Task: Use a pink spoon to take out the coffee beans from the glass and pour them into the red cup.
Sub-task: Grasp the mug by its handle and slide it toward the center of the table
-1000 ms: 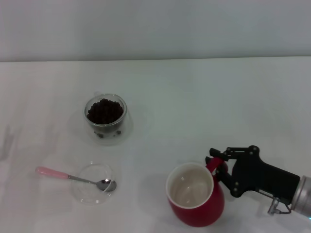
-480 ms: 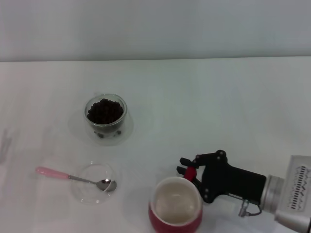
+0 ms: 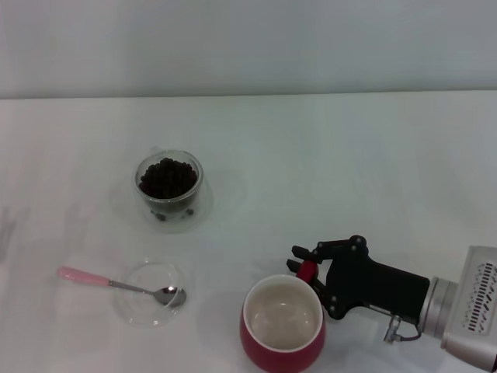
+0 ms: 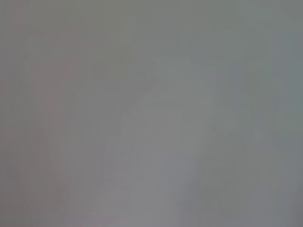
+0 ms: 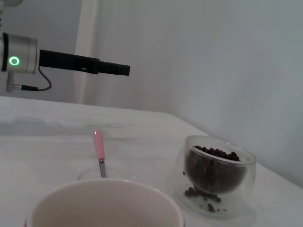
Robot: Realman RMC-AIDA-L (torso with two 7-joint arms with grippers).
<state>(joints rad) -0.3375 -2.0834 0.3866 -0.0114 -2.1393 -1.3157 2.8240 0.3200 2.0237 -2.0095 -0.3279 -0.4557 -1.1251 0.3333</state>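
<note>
Lying to the left of the red cup, the pink spoon is seen on the white surface with its metal bowl resting in a shallow clear glass dish and its pink handle pointing away from the cup. Farther back from the dish, the glass stands heaped with coffee beans. The red cup is found at the near edge, its white inside bare. Just right of the cup, the right claw is closed on its small red handle. The left claw is outside the head view; the left arm is seen in the right wrist view, well beyond the spoon.
</note>
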